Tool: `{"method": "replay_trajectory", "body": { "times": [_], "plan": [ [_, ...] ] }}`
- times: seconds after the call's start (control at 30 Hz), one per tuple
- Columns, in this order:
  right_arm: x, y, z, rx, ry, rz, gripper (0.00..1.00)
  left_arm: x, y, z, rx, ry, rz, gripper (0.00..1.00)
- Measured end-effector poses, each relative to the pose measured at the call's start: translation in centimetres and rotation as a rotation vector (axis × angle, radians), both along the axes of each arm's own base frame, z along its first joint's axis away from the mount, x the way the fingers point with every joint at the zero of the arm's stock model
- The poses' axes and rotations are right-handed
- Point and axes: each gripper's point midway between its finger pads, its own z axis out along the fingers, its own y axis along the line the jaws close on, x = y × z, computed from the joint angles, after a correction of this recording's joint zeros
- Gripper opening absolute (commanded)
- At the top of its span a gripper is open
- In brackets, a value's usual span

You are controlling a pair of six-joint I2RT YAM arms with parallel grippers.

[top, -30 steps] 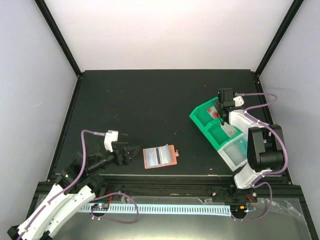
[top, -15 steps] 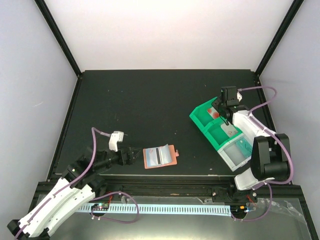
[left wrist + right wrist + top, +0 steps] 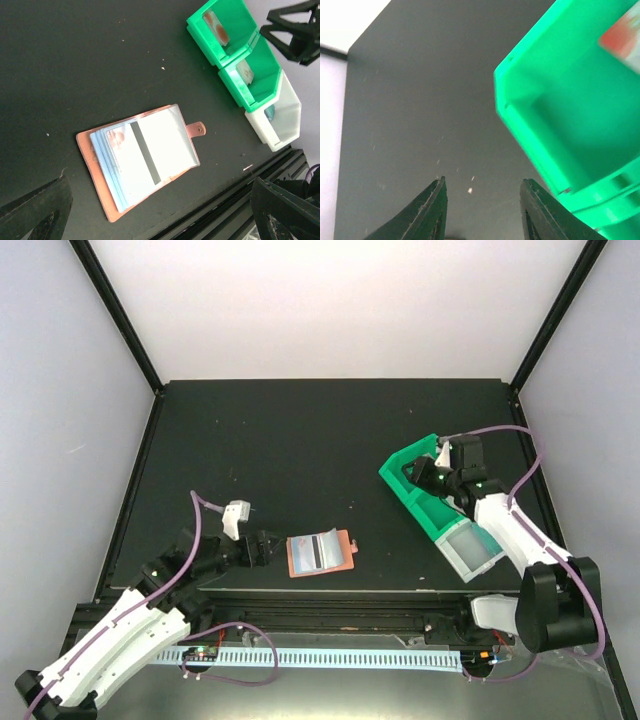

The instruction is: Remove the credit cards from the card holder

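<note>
- Low over the near left of the surface (image 3: pixel 300 440), the left arm reaches out from its base with the left hand (image 3: pixel 262 548) pointing right; its fingers stand wide apart, gripping nothing.
- Just beside that hand, to its right, lies the card holder (image 3: pixel 140 160), unfolded and flat, not touched by it. Its snap tab (image 3: pixel 196 129) points toward the bin.
- A pale card with a dark stripe (image 3: pixel 150 155) shows uppermost in the holder's pockets, with more card edges stacked under it.
- The right arm bends over the right side, and the right hand (image 3: pixel 425 476) hovers at the far end of the green bin (image 3: pixel 398 483); its fingers are parted and hold nothing.
- The holder sits close to the near edge of the surface, with a black rail just past it.
- Bare dark surface spreads behind the holder and between it and the bin, which lies well apart.
- Flat card-like pieces lie in the bin's compartments, one with red-orange marks (image 3: pixel 215 25) at the far end.
- A white-walled compartment (image 3: pixel 468 548) closes the bin's near end.
</note>
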Motion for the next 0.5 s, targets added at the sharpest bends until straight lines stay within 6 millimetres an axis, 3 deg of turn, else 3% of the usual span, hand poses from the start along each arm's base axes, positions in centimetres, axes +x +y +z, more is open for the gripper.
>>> {"method": "replay_trajectory", "body": {
  "times": [0.13,0.33,0.5],
  "plan": [
    [-2.9,2.7,-0.2,0.028,0.003,0.14,0.39,0.3,-0.2,-0.6,-0.016,0.007,0.012,0.99],
    [-7.8,6.5,-1.4,0.057,0.028,0.3,0.39,0.4,-0.3,-4.1,0.02,0.091,0.028,0.99],
    [-11.3,10.5,-1.5,0.075,0.034,0.437,0.38,0.7,-0.9,-4.5,-0.013,0.093,0.024,0.99]
  ]
}}
